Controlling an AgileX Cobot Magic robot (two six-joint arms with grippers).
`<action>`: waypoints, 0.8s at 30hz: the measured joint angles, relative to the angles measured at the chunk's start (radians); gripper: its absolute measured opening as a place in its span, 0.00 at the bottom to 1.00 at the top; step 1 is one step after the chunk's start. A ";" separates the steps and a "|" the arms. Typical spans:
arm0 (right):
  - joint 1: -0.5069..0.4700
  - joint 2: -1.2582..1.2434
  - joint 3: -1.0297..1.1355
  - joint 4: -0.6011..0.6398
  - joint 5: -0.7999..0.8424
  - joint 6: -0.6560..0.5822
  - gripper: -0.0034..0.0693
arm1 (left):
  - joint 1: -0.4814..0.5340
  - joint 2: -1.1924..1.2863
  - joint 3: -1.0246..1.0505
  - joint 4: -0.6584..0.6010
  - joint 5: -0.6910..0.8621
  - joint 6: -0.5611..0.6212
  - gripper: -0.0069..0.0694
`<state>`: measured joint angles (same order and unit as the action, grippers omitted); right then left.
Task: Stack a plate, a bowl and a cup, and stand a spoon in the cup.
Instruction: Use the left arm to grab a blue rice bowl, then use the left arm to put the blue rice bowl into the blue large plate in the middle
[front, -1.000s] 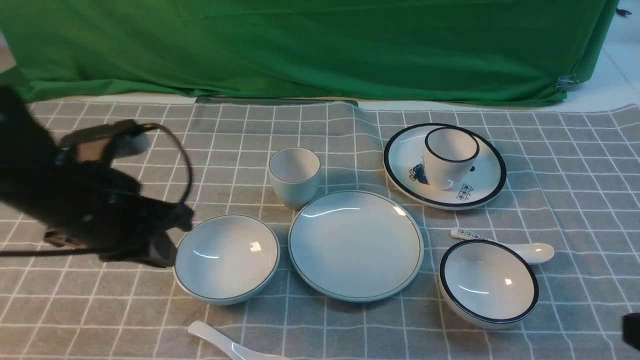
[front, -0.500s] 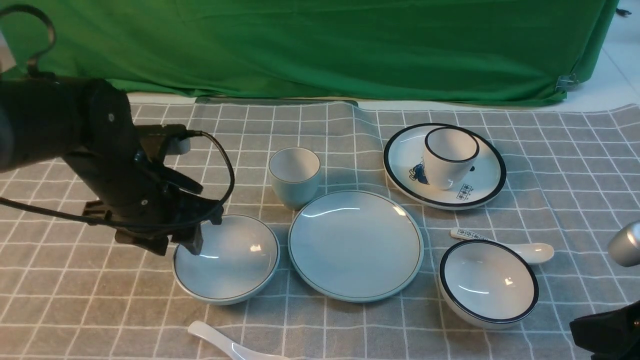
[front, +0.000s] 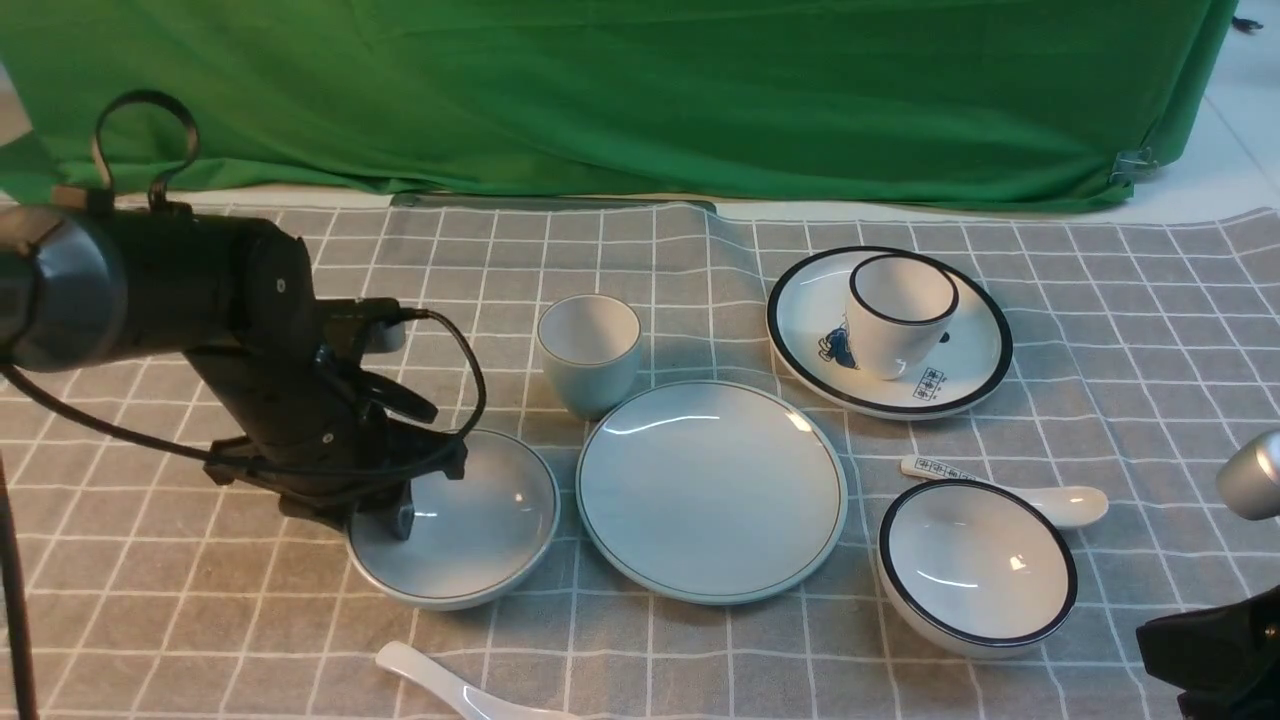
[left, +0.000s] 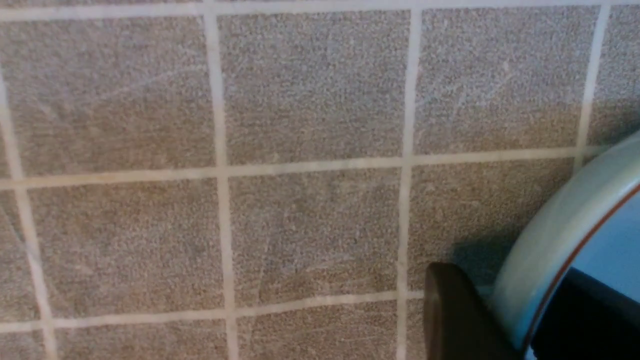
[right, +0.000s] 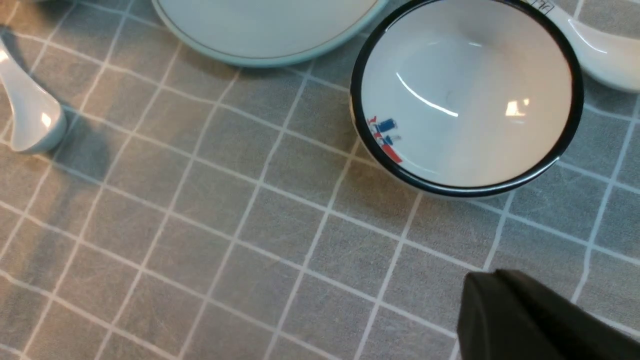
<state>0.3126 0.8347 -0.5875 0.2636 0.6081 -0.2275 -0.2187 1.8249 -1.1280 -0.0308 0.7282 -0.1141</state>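
The pale blue-grey bowl (front: 480, 520) sits front left on the checked cloth. My left gripper (front: 395, 515) is at its left rim, one finger inside and one outside. In the left wrist view the bowl's rim (left: 565, 225) lies between the fingers of the left gripper (left: 505, 280). The plate (front: 712, 490) lies at the centre, with the cup (front: 588, 350) upright behind its left side. The plain spoon (front: 450, 685) lies at the front edge and shows in the right wrist view (right: 27, 110). My right gripper (front: 1200, 650) is shut and empty at the front right (right: 480, 280).
A black-rimmed white plate (front: 960, 370) at the back right carries a black-rimmed cup (front: 898, 312). A black-rimmed bowl (front: 975, 565) stands front right, near my right gripper, with a marked spoon (front: 1010, 490) behind it. A green cloth hangs along the back.
My left arm has swung right and down, bringing its gripper onto the bowl's left rim. My right arm has come into view at the front right. The dishes have not moved.
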 joint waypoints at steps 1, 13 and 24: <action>0.000 0.000 0.000 0.000 0.000 0.000 0.08 | 0.000 -0.002 -0.002 -0.002 0.001 0.000 0.26; 0.000 0.000 0.000 0.015 -0.031 0.000 0.08 | -0.086 -0.190 -0.077 -0.248 0.001 0.071 0.13; 0.000 0.000 0.000 0.026 -0.034 0.000 0.08 | -0.209 0.016 -0.223 -0.307 -0.142 0.078 0.13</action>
<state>0.3126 0.8347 -0.5875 0.2891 0.5740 -0.2275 -0.4279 1.8410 -1.3509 -0.3374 0.5859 -0.0363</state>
